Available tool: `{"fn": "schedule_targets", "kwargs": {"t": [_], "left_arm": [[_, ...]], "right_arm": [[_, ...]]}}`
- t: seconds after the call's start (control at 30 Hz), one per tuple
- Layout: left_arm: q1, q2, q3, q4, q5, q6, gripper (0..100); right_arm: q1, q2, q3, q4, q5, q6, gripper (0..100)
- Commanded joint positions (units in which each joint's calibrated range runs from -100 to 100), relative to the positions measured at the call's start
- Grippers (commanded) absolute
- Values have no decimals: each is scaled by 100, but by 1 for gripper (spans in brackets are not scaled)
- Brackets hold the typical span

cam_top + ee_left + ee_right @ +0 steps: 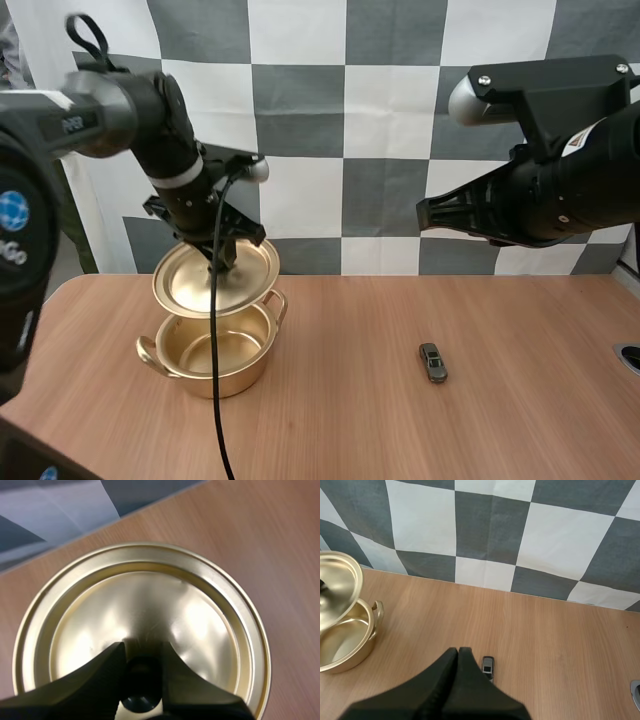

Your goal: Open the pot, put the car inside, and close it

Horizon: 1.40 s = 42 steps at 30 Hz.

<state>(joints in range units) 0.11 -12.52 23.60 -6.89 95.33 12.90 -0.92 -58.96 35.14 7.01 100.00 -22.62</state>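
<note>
Evenly bright, lit from above. Soft glare patches on the lid (150,610), at 11 and 2 o'clock from its knob (141,680); only faint shadow beneath the pot (215,360).

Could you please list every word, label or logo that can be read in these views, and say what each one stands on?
"PiPER": white letters on the left arm, small but legible.
"Go": end of a cut-off word under a blue round logo on the dark casing at the table's left.
The sticker on the right arm: too small to read.
The lid, pot and car: no lettering seen.
</note>
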Motion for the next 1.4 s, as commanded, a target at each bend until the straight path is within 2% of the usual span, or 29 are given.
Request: {"fn": "schedule_targets", "kwargs": {"t": [0.0,0.13,0.27,0.57,0.67,0.8,1.07,1.3,1.37], "left_arm": [[5,-824,-1191,-86,467,-2,0],[5,-1755,-1778,-472,467,-12,0],[5,-2966,-1875,-677,467,-110,0],[5,-5064,-1875,-524,467,-123,0],[5,-5268,-1875,-335,467,-197,0],[5,-5332,-1862,-165,467,-232,0],[5,-5354,-1400,-155,467,-232,0],[5,-5365,-1201,-231,467,-232,0],[5,-5365,-1201,-240,467,-232,0]], "right_arm": [[4,-6,-3,-35,0,-2,0],[4,9,-3,-59,-219,-42,0],[4,370,-3,-46,-559,-468,0],[4,2774,-3,-36,0,-468,0],[4,3527,-3,-36,0,-457,0],[-66,4019,-3,-47,-90,-428,0],[-351,4270,122,-47,-1240,-438,0],[-286,4270,226,-22,-1141,-635,0],[-237,4270,226,-22,-959,-683,17]]}}
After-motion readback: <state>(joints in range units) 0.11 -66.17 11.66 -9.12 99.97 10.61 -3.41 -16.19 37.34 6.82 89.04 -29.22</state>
